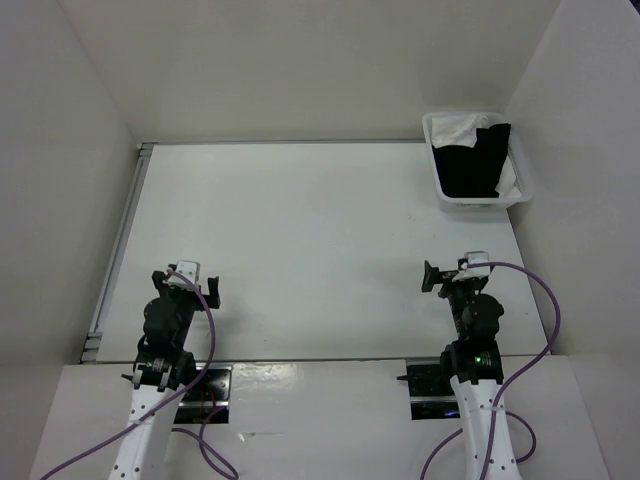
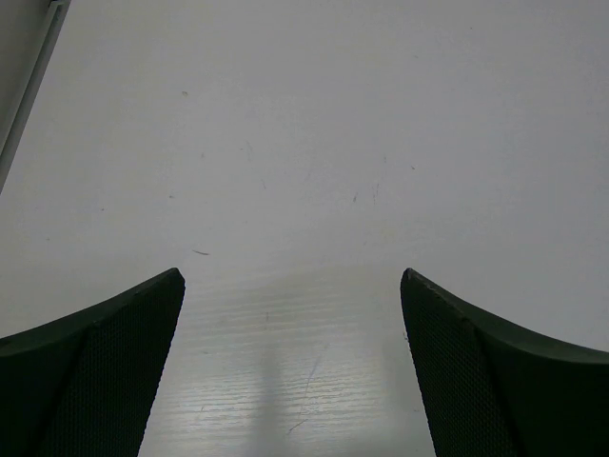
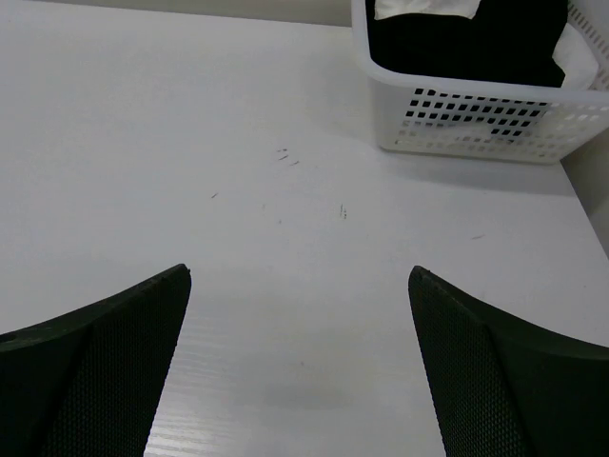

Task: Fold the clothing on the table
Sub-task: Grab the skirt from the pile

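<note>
Tabletop stock now showing: one table [image 1: 300, 220], one white bin [image 1: 480, 203], one piece of black clothing [image 1: 470, 165], one white cloth [image 1: 455, 128]. Two grippers are showing: left gripper [image 2: 291, 273], right gripper [image 3: 300, 269].

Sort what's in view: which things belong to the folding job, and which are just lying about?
Job: black clothing, lying in the white bin; table; left gripper and right gripper, both open and empty.
Lying about: the white bin itself; white cloth in it beside the clothing.
</note>
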Controlling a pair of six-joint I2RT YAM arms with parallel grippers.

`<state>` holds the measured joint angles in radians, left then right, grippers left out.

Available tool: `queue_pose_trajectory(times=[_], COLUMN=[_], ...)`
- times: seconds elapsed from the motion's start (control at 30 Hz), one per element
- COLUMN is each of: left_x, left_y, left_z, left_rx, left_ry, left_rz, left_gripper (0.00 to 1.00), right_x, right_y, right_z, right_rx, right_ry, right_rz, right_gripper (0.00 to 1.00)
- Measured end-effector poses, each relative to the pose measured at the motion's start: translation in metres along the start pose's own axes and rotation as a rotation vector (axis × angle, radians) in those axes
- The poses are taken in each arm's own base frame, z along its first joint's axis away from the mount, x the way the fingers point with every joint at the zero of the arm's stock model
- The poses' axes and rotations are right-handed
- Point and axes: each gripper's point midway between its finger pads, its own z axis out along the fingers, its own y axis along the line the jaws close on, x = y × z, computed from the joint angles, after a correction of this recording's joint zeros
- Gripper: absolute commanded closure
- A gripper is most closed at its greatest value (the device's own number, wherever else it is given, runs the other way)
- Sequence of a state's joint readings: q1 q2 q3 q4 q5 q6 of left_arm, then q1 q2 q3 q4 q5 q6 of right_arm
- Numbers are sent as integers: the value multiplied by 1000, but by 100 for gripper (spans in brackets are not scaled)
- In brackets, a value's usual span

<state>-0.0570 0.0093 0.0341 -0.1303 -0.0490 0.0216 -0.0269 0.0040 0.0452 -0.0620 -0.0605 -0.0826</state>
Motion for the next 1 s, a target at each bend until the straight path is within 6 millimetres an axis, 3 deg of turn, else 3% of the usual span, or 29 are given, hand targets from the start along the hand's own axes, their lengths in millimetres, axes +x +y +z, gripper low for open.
queue_pose_trajectory(times=[0.5,0.6,0.77,0.87,1.0], left_x=[0,0,0,0,0], left_y=[0,0,0,0,0], left_z=[0,0,0,0,0], left_rx=[0,0,0,0,0], left_ry=[0,0,0,0,-1], left_rz=[0,0,0,0,0], left_gripper=[0,0,0,0,0], right_x=[-5,-43,-150,-205,-232], right_y=[2,-4,-12,-16,-22], right_z=[-1,-4,-21,-12,10], right_rx=[-12,17,51,51,61], right_ry=[-6,-94,-318,-341,-269], right_rz=[-8,2,23,17,-18], right_gripper=[1,1,1,1,1])
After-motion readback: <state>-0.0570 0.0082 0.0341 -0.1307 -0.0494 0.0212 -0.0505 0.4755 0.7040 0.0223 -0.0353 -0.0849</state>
